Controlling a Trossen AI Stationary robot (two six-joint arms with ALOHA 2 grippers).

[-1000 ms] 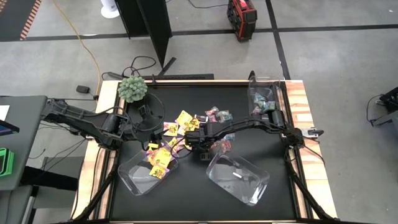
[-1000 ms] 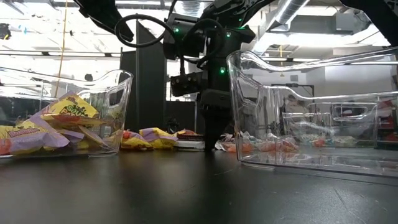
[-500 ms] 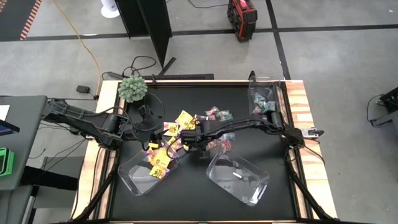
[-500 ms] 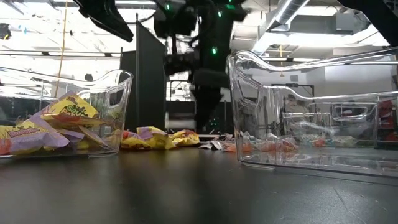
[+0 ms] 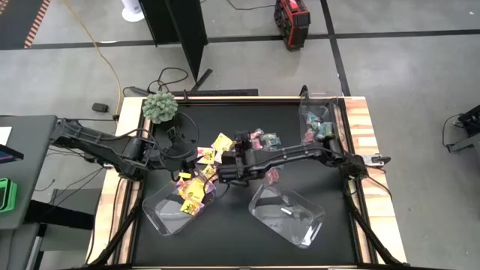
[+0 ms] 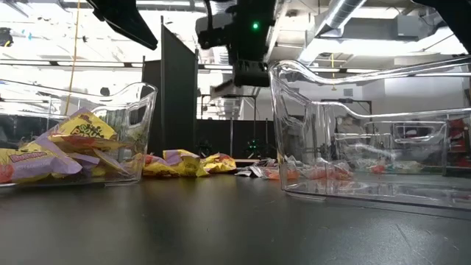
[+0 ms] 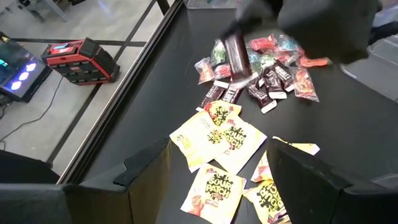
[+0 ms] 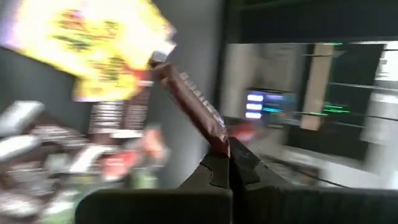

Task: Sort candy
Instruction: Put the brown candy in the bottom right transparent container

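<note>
Left gripper point(image 5: 166, 151): resting near the tabletop's left side, its dark fingers standing apart, gripping nothing.
Plant point(image 5: 160, 106): a fuzzy green ball sitting at the far left corner.
Left bin point(image 5: 161, 215): clear rounded plastic, holding crinkled yellow packets point(image 5: 193, 196).
Tabletop point(image 5: 225, 240): matte black, edged in pale wood.
Loose candy point(image 7: 230, 134): glossy yellow packets, dark mini bars and teal-and-pink wrappers lying scattered at the middle.
Right gripper point(image 8: 229, 163): hanging above the loose candy, pinching one end of a slim dark brown bar point(image 8: 189, 107), which is jutting out tilted.
Middle bin point(image 5: 288, 216): clear, rectangular with rounded corners.
Far right bin point(image 5: 319, 124): clear, holding teal-and-pink wrappers.
</note>
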